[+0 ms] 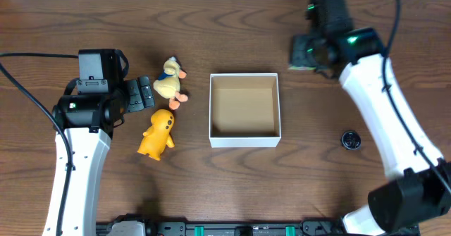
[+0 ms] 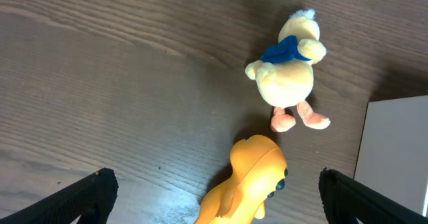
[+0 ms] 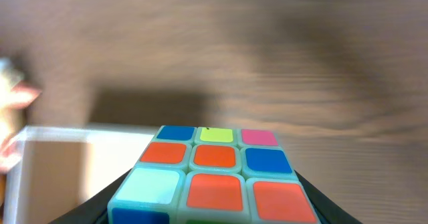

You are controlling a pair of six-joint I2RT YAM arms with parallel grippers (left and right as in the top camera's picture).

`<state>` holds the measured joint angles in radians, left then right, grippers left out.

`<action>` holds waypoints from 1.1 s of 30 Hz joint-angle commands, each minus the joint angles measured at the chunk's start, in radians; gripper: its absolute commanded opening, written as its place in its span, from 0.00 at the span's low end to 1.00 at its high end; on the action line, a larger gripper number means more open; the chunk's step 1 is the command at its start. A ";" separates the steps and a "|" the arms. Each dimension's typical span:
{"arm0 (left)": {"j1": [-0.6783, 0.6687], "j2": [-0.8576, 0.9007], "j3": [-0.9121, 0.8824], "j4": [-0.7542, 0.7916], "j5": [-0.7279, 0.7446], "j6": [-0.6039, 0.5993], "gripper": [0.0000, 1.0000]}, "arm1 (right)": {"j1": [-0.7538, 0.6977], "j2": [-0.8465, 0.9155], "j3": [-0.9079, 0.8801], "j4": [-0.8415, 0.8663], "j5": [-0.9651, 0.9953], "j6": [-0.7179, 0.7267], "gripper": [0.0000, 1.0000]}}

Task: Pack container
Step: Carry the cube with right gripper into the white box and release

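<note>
The container (image 1: 244, 141), a square white-walled box with a tan inside, stands open and empty at the table's middle. It also shows in the left wrist view (image 2: 396, 157) and in the right wrist view (image 3: 60, 164). My right gripper (image 1: 304, 53) is shut on a colour puzzle cube (image 3: 215, 158) and holds it above the table, to the right of and beyond the container. My left gripper (image 1: 144, 94) is open and empty, left of a pale yellow plush duck (image 1: 170, 81) and above an orange-yellow toy (image 1: 158, 133). In the left wrist view both toys, the duck (image 2: 289, 77) and the orange-yellow one (image 2: 249, 180), lie ahead of the open jaws (image 2: 217, 184).
A small round black object (image 1: 351, 139) lies on the wood table right of the container, under my right arm. Cables run along the left edge and the top right.
</note>
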<state>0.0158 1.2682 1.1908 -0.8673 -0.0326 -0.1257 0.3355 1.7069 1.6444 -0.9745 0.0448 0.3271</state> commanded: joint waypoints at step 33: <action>-0.003 0.005 0.022 -0.004 -0.001 0.017 0.98 | 0.163 0.372 -0.044 0.043 0.052 0.241 0.54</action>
<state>0.0158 1.2682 1.1908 -0.8673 -0.0326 -0.1257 0.4999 2.0750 1.6005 -0.9382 0.0818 0.5491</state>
